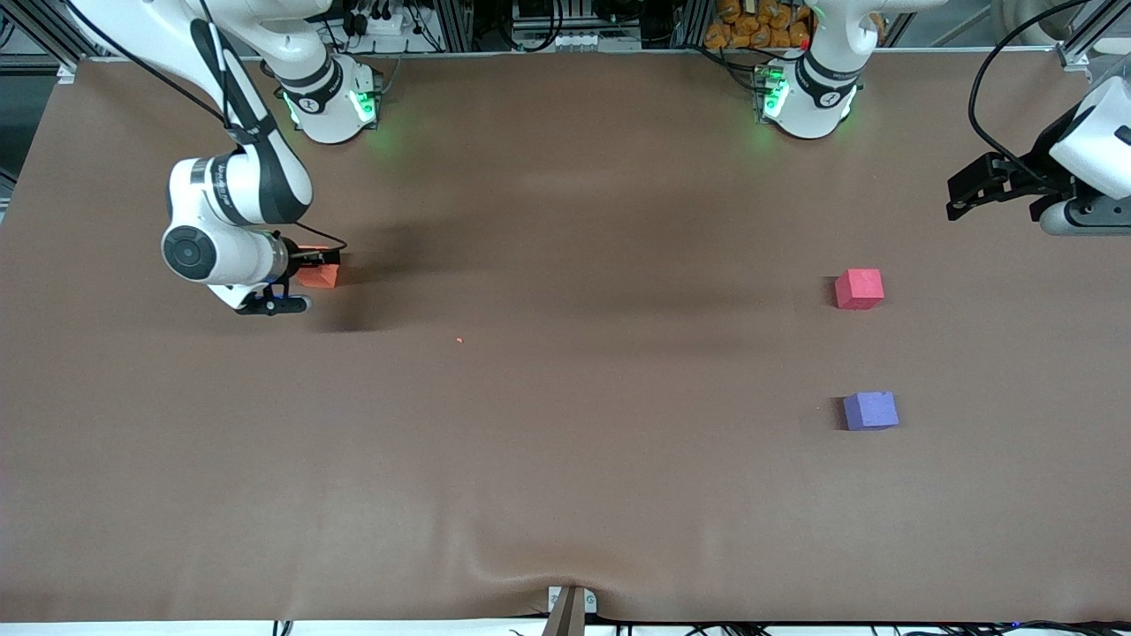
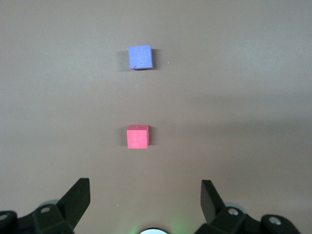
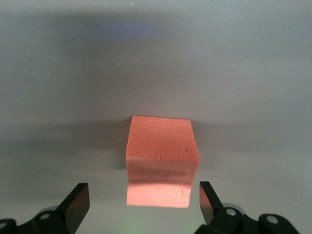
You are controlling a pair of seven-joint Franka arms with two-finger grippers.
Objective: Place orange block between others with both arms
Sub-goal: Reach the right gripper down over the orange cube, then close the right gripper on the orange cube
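- orange block point(image 1: 318, 275) sits on the table point(image 1: 565, 442) toward the right arm's end; right tool point(image 3: 144, 202) hangs low, open, fingers either side of it, not touching
- pinkish-red cube point(image 1: 859, 289) and purple cube point(image 1: 870, 411) lie apart toward the left arm's end; purple nearer the front camera
- left tool point(image 2: 145, 197) waits open, raised above the table near the pinkish-red cube

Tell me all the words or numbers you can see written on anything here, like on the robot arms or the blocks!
Right arm's forearm: a line of small light print, too blurred to read.
Orange block: no writing.
Pinkish-red block: no writing.
Purple block: no writing.
Brown table cover: no writing.
Nothing here can be read for sure.
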